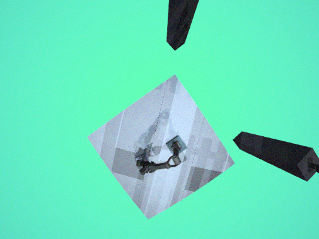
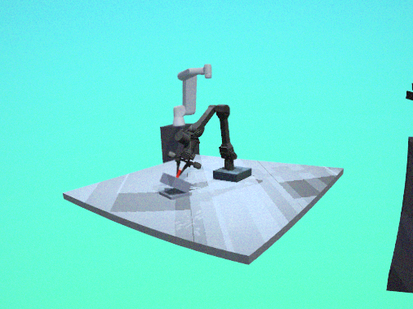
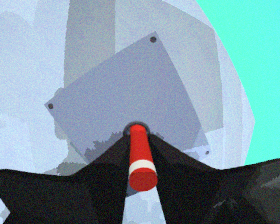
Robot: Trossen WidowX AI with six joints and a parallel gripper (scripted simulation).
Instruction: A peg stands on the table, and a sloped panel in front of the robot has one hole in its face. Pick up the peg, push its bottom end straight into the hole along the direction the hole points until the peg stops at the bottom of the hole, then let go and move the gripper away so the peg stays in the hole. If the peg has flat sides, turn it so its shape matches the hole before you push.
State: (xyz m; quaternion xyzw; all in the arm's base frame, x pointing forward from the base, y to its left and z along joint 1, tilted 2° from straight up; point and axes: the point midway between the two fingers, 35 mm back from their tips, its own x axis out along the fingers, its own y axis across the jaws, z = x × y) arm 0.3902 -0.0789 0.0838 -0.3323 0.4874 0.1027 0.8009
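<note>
A round red peg (image 3: 140, 156) (image 2: 179, 174) with a white band sticks out between my fingers. Its far end sits in the dark hole (image 3: 136, 126) at the lower part of the grey sloped panel (image 3: 125, 87) (image 2: 173, 181). How deep the peg sits cannot be told. My gripper (image 3: 139, 140) (image 2: 182, 168) is shut on the peg, right at the panel's face, tilted down towards it. In the overhead view the arm (image 1: 157, 165) hides the peg and the panel.
The arm's base (image 2: 232, 174) (image 1: 175, 145) stands to the right of the panel on the grey patterned table (image 2: 245, 222) (image 1: 205, 159). A dark box (image 2: 168, 141) with a white arm (image 2: 189, 92) stands behind the table. Dark pillars (image 1: 181, 14) (image 1: 277, 154) stand off the table.
</note>
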